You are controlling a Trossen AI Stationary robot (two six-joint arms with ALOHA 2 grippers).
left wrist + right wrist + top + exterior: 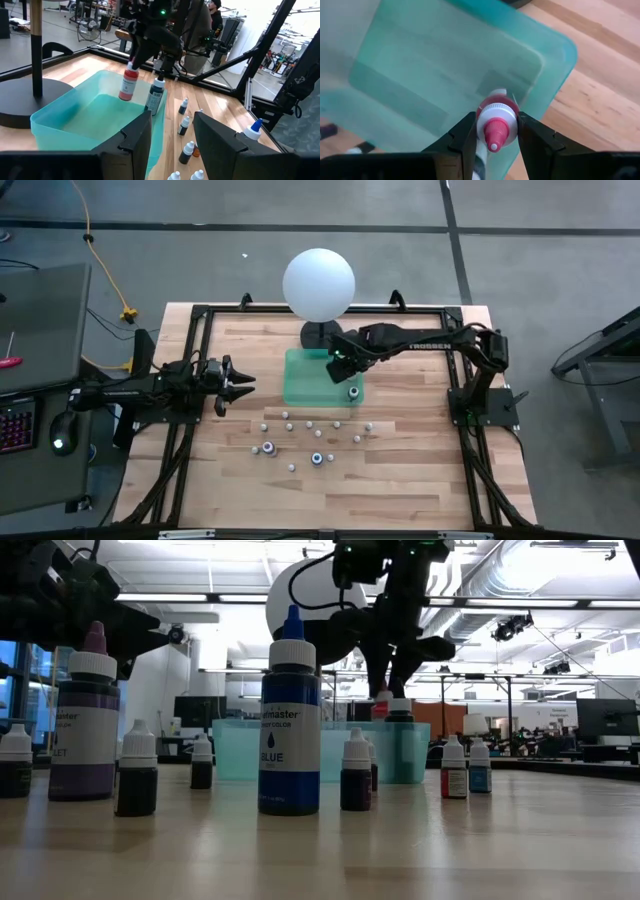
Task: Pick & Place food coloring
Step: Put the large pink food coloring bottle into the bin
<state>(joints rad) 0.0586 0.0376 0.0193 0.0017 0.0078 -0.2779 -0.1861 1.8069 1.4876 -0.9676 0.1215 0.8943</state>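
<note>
Red-capped bottle — clamped in right gripper over teal bin; left gripper half-open, empty.

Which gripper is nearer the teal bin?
Right. The right gripper hangs over the teal bin, shut on a red-capped bottle. The left gripper waits off the bin's side, holding nothing.

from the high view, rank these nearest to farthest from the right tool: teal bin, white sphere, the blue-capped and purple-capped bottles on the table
1. Teal bin: directly under the right tool, which holds a red-capped bottle over it.
2. White sphere: just behind the bin, on its stand.
3. Blue-capped and purple-capped bottles: out on the table's front; the right-hand one sits a little closer than the left-hand one.
</note>
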